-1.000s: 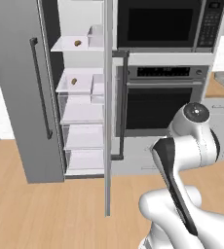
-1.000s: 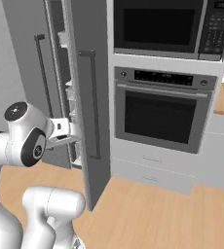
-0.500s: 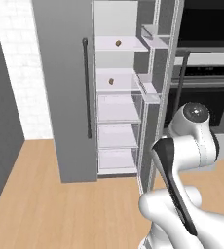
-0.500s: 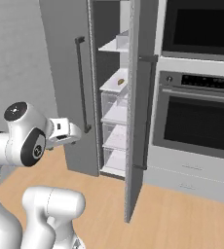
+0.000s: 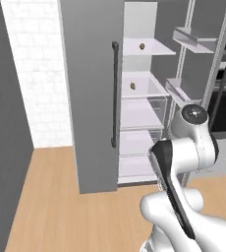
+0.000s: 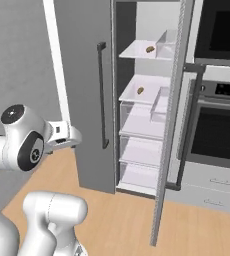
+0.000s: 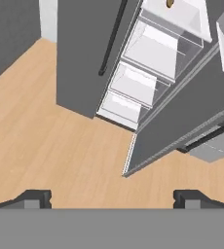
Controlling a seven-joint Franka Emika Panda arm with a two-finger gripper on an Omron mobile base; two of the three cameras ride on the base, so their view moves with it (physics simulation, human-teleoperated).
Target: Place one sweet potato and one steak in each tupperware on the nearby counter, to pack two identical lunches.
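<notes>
Now faces the open fridge [image 5: 144,98] squarely, where a second ago looked mostly at the oven [image 6: 222,135]. Counts as a turn of the base and its cameras, not a move of the kitchen: oven slid off to the right, fridge shelves came to the middle of both base views.

Holds the gripper [image 7: 113,199] out in front, tilted down over the wood floor [image 7: 46,146], well apart from the shelves. Shows the fingertips [image 7: 33,198] set wide, with nothing between them.

Finds one small brown lump [image 5: 141,46] on the top shelf and a second brown lump [image 5: 132,85] on the shelf just below, both toward the far side. Cannot tell at this size whether sweet potato or steak, though likely the food to be packed. Leaves the lower clear drawers looking bare.

Has the open door [image 6: 169,125] standing edge-on at the right, the shut door [image 5: 90,98] with its dark handle at the left, and a narrow way in between.

Cannot tell from here where the trays stand; saw a strip of counter right of the oven a second ago, now behind the turn. Puts the task at its very start: nothing picked, nothing packed. Calls next for driving the base closer to the fridge, minding the door edge on the right.
</notes>
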